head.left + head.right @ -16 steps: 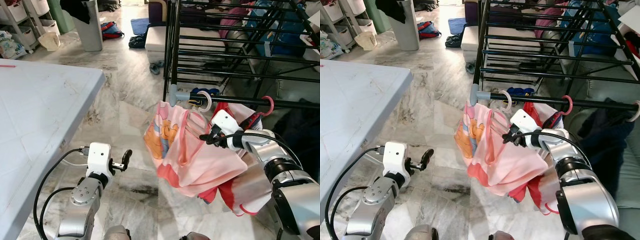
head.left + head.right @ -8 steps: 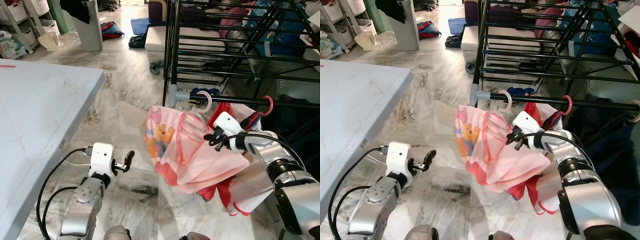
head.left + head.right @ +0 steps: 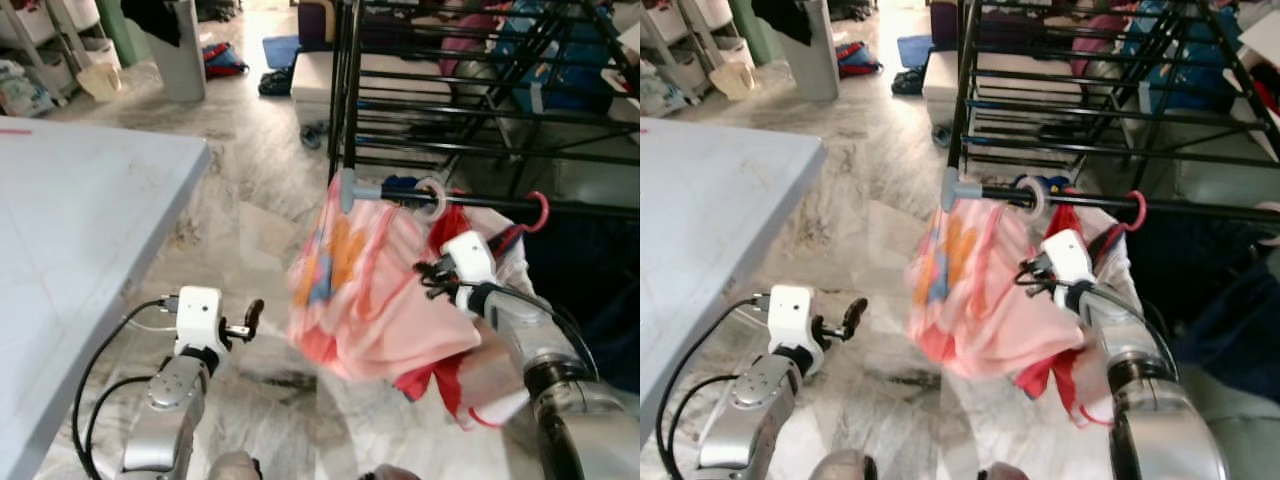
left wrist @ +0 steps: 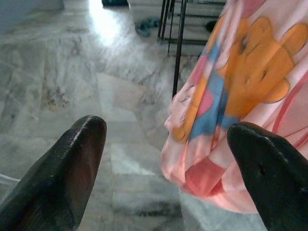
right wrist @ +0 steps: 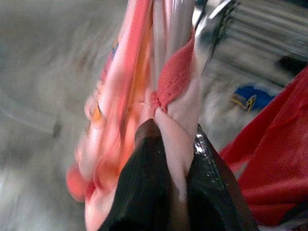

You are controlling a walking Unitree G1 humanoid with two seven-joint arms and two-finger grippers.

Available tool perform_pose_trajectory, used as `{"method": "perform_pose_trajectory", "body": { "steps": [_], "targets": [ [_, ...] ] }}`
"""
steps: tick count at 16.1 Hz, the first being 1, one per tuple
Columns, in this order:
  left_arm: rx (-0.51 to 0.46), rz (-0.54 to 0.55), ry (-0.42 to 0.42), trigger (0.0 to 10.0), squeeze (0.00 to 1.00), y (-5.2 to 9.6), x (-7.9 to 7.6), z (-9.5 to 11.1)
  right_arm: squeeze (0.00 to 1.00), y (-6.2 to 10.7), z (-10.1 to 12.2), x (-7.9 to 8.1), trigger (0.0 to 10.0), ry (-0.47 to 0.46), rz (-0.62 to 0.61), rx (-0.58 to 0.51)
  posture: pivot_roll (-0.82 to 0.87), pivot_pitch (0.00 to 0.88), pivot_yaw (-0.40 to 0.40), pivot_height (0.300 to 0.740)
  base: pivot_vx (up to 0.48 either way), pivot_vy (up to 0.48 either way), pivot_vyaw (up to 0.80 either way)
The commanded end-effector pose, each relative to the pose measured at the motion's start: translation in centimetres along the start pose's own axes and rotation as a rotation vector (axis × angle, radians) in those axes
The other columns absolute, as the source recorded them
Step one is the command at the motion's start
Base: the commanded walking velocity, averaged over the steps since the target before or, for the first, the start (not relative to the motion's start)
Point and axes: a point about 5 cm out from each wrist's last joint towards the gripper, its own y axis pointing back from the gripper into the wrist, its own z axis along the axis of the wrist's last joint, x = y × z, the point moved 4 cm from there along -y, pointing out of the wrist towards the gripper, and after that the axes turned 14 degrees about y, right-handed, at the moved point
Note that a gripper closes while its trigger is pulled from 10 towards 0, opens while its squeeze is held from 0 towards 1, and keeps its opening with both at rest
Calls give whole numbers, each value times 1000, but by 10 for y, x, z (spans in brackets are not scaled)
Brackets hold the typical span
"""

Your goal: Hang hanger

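A black drying rack [image 3: 470, 120] stands over the marble floor as the pink cartoon-print garment [image 3: 370, 290], on its pale hanger [image 3: 432, 197], hangs with the hook at the rack's front rail [image 3: 1200, 208]; hooking looks nearly done, letting go remains. The right gripper [image 3: 432, 278] is clenched on the pink cloth, its pinch plain in the right wrist view, while the left gripper [image 3: 250, 318] hangs spread and empty.

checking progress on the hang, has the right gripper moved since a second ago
Yes. The right gripper, shut on the pink garment, has turned and shifted slightly near the rack's bottom bar, and the white hanger hook now sits on that bar.
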Motion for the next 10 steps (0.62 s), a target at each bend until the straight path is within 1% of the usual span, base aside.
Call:
{"method": "perform_pose_trajectory", "body": {
  "steps": [1, 2, 3, 4, 5, 6, 7, 9, 10],
  "targets": [
    [-39, -14, -7, 10000, 0, -5, -3, 10, 0, 8, 24, -5, 0, -32, -123, -118, 1, 0, -8, 740, 0, 0, 0],
    [-43, -13, 2, 10000, 0, -7, -3, 12, 0, 18, 26, 5, 0, -63, -168, -144, -7, 0, 3, 740, 0, 0, 0],
    [-48, -16, 4, 10000, 0, -8, -3, 14, 0, 26, 28, 14, 0, -70, -189, -166, -15, 0, 11, 740, 0, 0, 0],
    [-52, -29, 2, 10000, 0, -9, -5, 16, 0, 36, 29, 26, 3294, -74, -202, -173, -23, 0, 18, 740, 0, 0, 0],
    [-52, -40, -3, 10000, 0, -11, -8, 15, 0, 46, 22, 40, 10000, -91, -184, -147, -31, 0, 23, 740, 0, 0, 0],
    [-51, -42, -8, 10000, 0, -12, -10, 15, 0, 52, 17, 48, 10000, -97, -167, -114, -31, 0, 23, 740, 0, 0, 0],
    [-57, -49, -12, 10000, 0, -14, -13, 15, 0, 66, -5, 57, 10000, -115, -135, 6, -37, 0, 18, 740, 0, 0, 0],
    [-64, -39, -3, 10000, 0, -15, -12, 16, 0, 79, -15, 61, 10000, -104, -99, 88, -40, 0, 12, 740, 0, 0, 0],
    [-72, -12, 24, 10000, 0, -15, -10, 17, 0, 84, -16, 57, 10000, -102, -100, 100, -42, 0, 9, 740, -341, 0, 0]
  ]
}}
